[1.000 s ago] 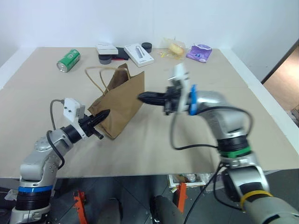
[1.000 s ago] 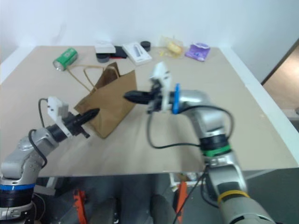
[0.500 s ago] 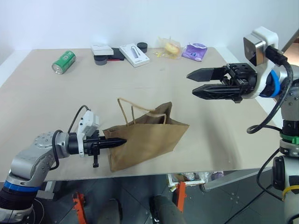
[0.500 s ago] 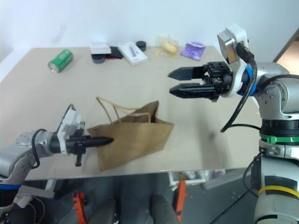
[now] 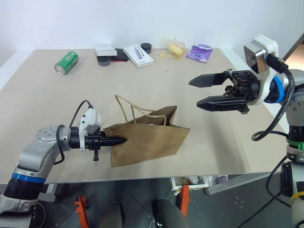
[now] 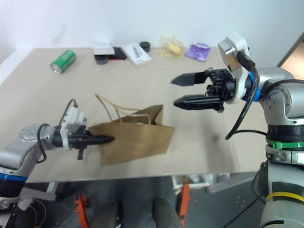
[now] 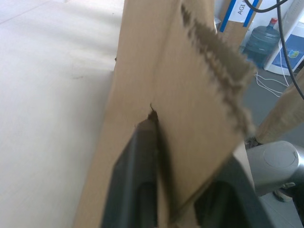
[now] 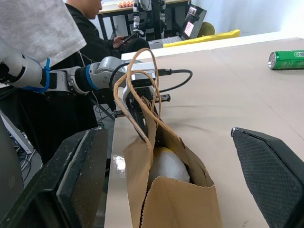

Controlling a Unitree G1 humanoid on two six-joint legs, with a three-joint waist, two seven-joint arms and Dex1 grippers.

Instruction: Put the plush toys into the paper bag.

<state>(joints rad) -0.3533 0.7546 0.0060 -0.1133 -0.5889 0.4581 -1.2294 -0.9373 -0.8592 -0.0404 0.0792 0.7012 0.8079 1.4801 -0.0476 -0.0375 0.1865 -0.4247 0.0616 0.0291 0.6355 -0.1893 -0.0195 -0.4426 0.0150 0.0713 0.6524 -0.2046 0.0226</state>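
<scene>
At the left, the left pincer (image 5: 118, 141) has its black fingers (image 7: 137, 175) astride the flat end fold of the paper bag (image 5: 152, 140), one on each side of the paper; whether they actually clamp it I cannot tell. The bag stands upright near the table's (image 5: 57, 109) front edge, its twine handles (image 5: 127, 110) looping up at the mouth. Thin kraft like this is light and creases easily, so a hold on the fold or the handles should serve better than on a wall. Inside, a pale rounded shape (image 8: 164, 164) shows, probably the ball-like plush toy; soft and squashy, it should take a gentle pinch anywhere. To the right, the right pincer (image 5: 211, 91) hangs above the table, spread wide and empty. The tan tabletop is smooth and matte, with a green can (image 5: 66, 62) and small packets (image 5: 202, 51) along its far edge by a white wall.
</scene>
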